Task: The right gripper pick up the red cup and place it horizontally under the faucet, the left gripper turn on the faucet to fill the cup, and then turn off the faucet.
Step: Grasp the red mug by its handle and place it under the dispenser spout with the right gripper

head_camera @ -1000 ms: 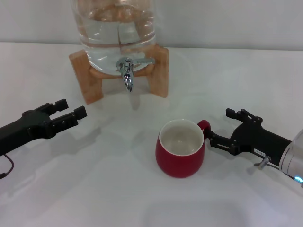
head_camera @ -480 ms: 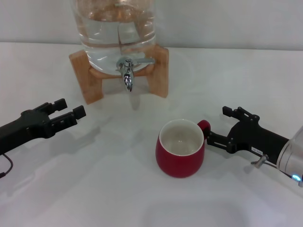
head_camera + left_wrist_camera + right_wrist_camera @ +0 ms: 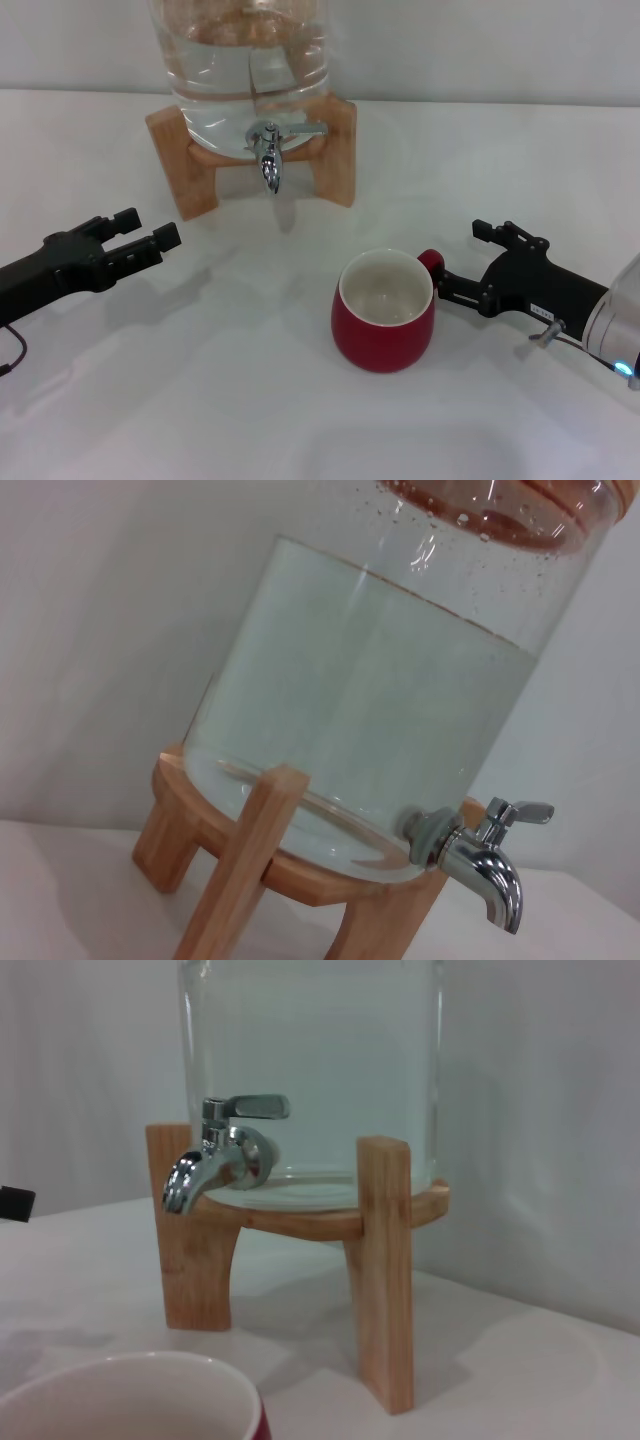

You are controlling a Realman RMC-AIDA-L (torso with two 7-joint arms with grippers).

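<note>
Your right gripper (image 3: 462,262), fingers wide, flanks the upright red cup's (image 3: 383,322) handle. Your left gripper (image 3: 146,232) hovers open, well apart. The faucet (image 3: 272,150) stands unobstructed behind.

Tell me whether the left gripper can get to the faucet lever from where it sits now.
Probably yes. The left gripper hovers open over bare table, to the left of the wooden stand; the faucet juts forward between the stand's legs, with nothing standing between.

Glossy red cup (image 3: 383,325), shiny chrome faucet (image 3: 270,150), clear jug (image 3: 240,55), smooth wooden stand (image 3: 185,160)
</note>
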